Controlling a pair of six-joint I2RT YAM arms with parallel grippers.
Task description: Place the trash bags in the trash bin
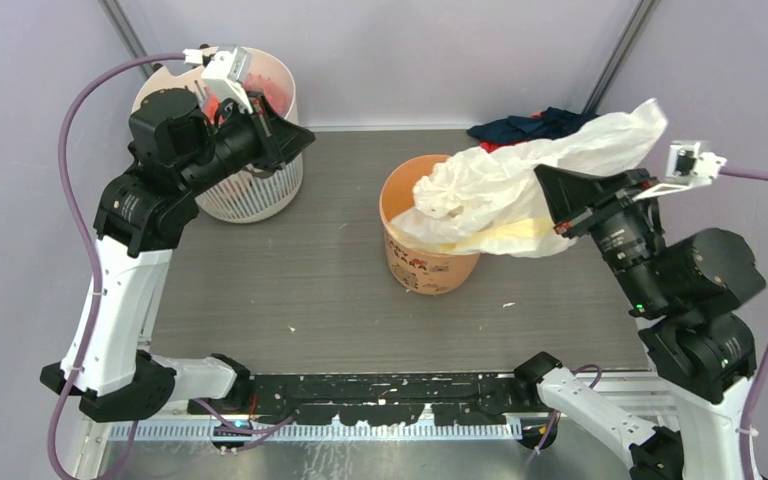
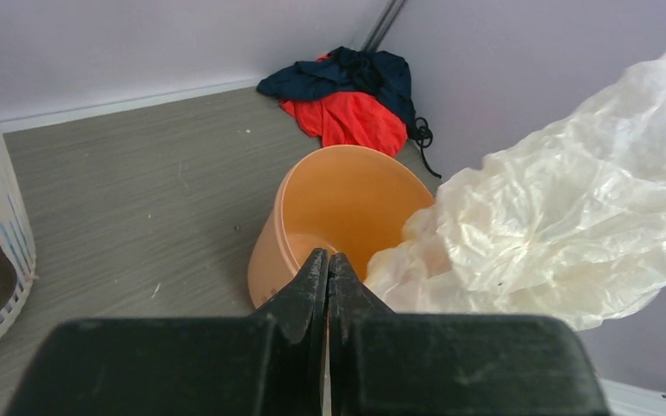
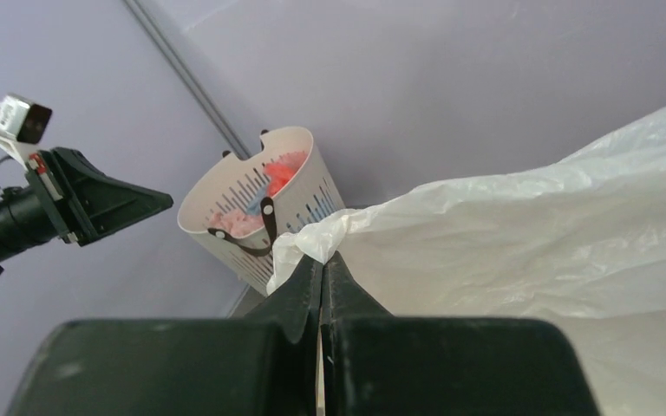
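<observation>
The pale-yellow translucent trash bag (image 1: 520,185) drapes from the mouth of the orange trash bin (image 1: 430,265) up toward the back right. My right gripper (image 1: 545,200) is shut on the bag. The film bunches at its fingertips in the right wrist view, where the gripper (image 3: 323,257) has the bag (image 3: 529,234) spread to its right. My left gripper (image 1: 308,134) hangs shut and empty above the table, left of the bin. In the left wrist view the gripper (image 2: 328,257) points at the bin (image 2: 347,199), with the bag (image 2: 564,225) over the bin's right rim.
A white slotted basket (image 1: 260,190) holding red, pink and blue bundles stands at the back left, under the left arm. A red and navy cloth heap (image 1: 530,127) lies in the back right corner. Purple walls close in the table on three sides.
</observation>
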